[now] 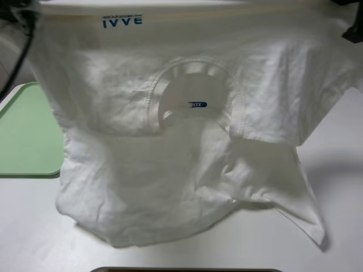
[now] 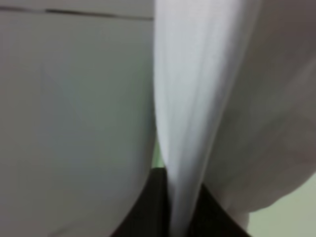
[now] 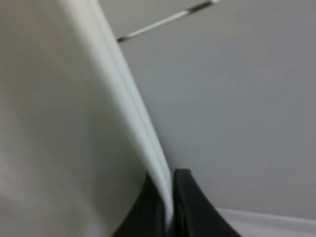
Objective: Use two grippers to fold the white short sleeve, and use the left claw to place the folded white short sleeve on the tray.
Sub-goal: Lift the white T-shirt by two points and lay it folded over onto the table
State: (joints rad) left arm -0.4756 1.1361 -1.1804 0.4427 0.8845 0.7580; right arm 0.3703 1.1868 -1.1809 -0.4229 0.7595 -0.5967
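The white short sleeve (image 1: 181, 130) hangs lifted and stretched across the exterior high view, its lower part resting on the table. Blue lettering (image 1: 122, 21) and the blue neck label (image 1: 197, 105) show. My left gripper (image 2: 180, 207) is shut on the cloth (image 2: 197, 98), which runs up between its dark fingers. My right gripper (image 3: 170, 207) is likewise shut on a fold of the shirt (image 3: 74, 123). In the exterior view only a dark bit of the right arm (image 1: 353, 31) shows at the top right. The pale green tray (image 1: 25, 133) lies at the left, partly under the shirt's edge.
The white table (image 1: 340, 170) extends to the right and front of the shirt. A dark cable (image 1: 20, 51) hangs at the top left. A dark edge (image 1: 187, 270) shows at the bottom of the exterior view.
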